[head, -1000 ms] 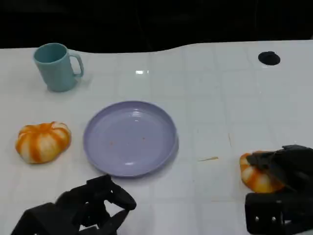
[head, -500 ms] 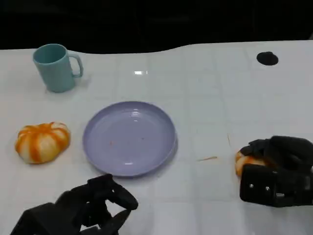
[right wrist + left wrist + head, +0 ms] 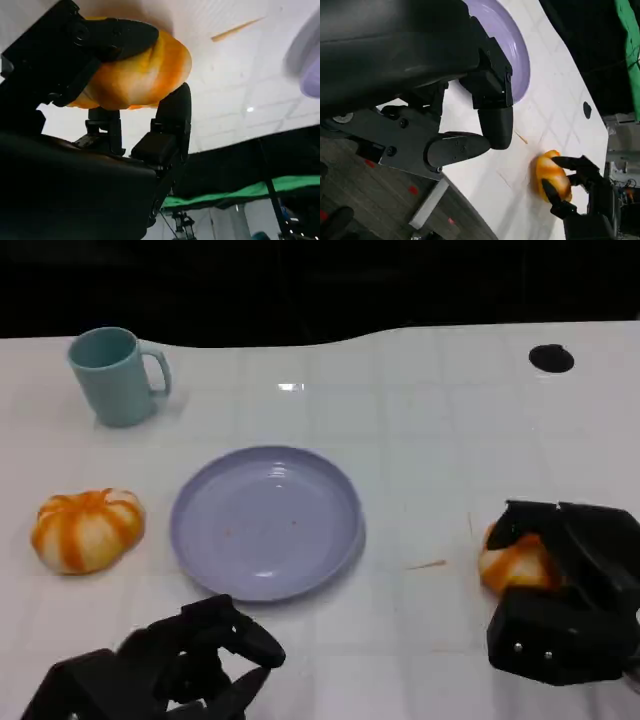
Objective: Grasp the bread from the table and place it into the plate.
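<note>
Between the black fingers [image 3: 172, 112] of the right hand [image 3: 560, 605] sits bread [image 3: 515, 562] streaked orange and cream. The plate [image 3: 266, 521] is pale lavender, the mug [image 3: 113, 376] teal, and the table [image 3: 430, 430] white.

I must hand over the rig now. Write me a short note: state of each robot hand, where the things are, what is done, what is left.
Right robot hand: fingers closed around the bread on the right, to the right of the plate; whether it is lifted off the table cannot be told.
Left robot hand: near the front edge below the plate, fingers curled, holding nothing.
A second bread lies left of the plate; the teal mug stands at the far left.
Done: grasp.
Left: carry the bread over the plate and release it. The plate holds no bread.
</note>
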You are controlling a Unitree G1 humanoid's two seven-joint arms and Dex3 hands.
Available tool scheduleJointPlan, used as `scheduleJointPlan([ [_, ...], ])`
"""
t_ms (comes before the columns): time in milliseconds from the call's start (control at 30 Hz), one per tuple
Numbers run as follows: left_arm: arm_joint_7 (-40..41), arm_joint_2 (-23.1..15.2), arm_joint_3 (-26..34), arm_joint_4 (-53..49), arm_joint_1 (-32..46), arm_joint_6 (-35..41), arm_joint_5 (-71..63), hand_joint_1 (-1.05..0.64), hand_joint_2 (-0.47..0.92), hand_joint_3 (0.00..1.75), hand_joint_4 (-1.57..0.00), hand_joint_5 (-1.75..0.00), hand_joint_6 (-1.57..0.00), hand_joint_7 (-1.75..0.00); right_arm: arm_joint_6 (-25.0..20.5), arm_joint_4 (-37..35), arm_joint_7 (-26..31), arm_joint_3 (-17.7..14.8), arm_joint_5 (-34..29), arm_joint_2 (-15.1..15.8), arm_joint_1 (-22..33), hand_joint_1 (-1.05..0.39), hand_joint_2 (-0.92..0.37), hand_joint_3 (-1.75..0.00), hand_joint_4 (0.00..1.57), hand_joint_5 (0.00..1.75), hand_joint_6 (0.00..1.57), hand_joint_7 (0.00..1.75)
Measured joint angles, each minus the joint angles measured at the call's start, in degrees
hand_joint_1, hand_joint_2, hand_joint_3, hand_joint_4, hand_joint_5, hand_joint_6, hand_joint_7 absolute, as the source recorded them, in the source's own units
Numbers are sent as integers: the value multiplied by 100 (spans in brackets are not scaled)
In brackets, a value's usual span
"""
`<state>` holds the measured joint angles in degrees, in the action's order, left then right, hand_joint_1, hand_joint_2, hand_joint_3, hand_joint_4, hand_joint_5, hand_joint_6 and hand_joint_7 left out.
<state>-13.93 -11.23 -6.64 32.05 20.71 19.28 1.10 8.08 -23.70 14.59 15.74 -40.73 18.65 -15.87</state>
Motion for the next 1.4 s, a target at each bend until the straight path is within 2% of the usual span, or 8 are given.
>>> scheduleJointPlan([
  [67,0,13,3,0,0,0,22,-27,84,58,-65,-175,-64,-129,36,-3,41,1,10,-10,-17,-13,-36,-118,90,175,71,172],
  [200,0,37,1,0,1,1,43,-26,83,60,-66,-175,-64,-129,109,0,119,-8,116,-107,-21,-9,-33,-123,91,175,71,174],
  [400,1,39,-9,0,2,0,-3,-26,83,62,-65,-175,-64,-129,343,121,239,-21,294,-150,-21,-9,-33,-127,94,175,72,175],
  [667,1,41,-35,-2,-2,-2,-28,-26,82,63,-64,-175,-64,-129,753,696,246,-31,566,-380,-21,-9,-24,-145,98,175,78,167],
  [800,3,46,-62,-22,-10,-18,-67,-26,82,63,-63,-175,-64,-129,791,822,154,14,650,-597,-55,-10,-24,-142,97,175,75,172],
  [1033,4,74,-93,-27,-15,-40,-84,-25,81,65,-62,-175,-63,-129,776,763,15,213,661,-1096,-497,-8,-27,-143,99,175,75,175],
  [1400,10,86,-112,-26,18,-103,-155,-25,80,67,-61,-175,-62,-129,789,-356,-70,587,665,-1810,-1196,-11,-25,-142,99,175,75,175],
])
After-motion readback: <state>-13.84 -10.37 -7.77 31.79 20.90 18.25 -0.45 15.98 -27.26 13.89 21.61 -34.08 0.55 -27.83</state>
